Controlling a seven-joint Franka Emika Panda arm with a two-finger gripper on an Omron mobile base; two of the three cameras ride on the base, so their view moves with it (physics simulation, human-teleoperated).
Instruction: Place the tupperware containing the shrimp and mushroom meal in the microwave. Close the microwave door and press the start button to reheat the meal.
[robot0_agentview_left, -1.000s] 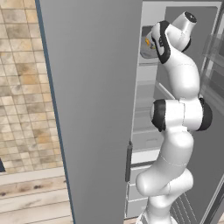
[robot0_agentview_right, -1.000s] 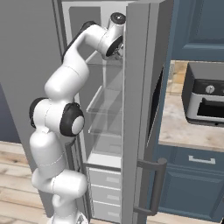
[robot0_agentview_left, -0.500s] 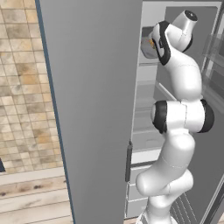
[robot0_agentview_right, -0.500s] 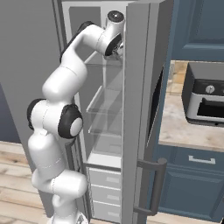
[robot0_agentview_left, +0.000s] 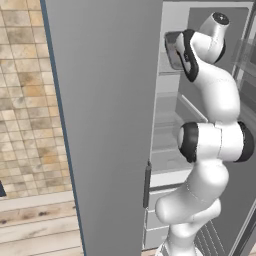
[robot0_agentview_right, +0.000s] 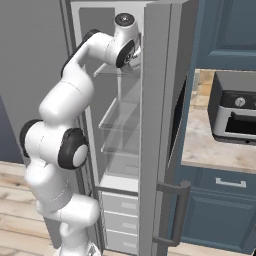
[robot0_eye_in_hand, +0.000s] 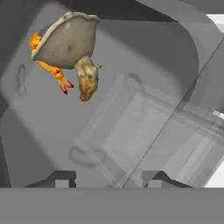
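Kitchen sim: tall grey fridge (robot0_agentview_right: 157, 125) with its door swung open, glass shelves (robot0_agentview_right: 117, 120) and white drawers (robot0_agentview_right: 117, 220) inside, blue cabinets (robot0_agentview_right: 215, 210) and a counter (robot0_agentview_right: 205, 150) carrying a small grey countertop oven (robot0_agentview_right: 232, 112) at 3 o'clock in the right base view, tan tiled wall (robot0_agentview_left: 27, 100) at 9 o'clock in the left base view. White arm (robot0_agentview_left: 212, 145) reaches up to the fridge's top shelf. Tupperware (robot0_eye_in_hand: 109, 100) is up there, right in front of the hand (robot0_eye_in_hand: 107, 179); see-through greyish tub, looks light, rigid, smooth plastic, likely slippery. Best hold, I'd judge: pinch one raised rim wall, keep it level so the food stays in. Mushroom (robot0_eye_in_hand: 68, 41) and orange shrimp (robot0_eye_in_hand: 52, 70) lie at 11 o'clock in the hand view, small and loose, would slide if tipped. Hand's fingertips (robot0_eye_in_hand: 61, 178) stand roughly half apart; contact with the tub I cannot tell.
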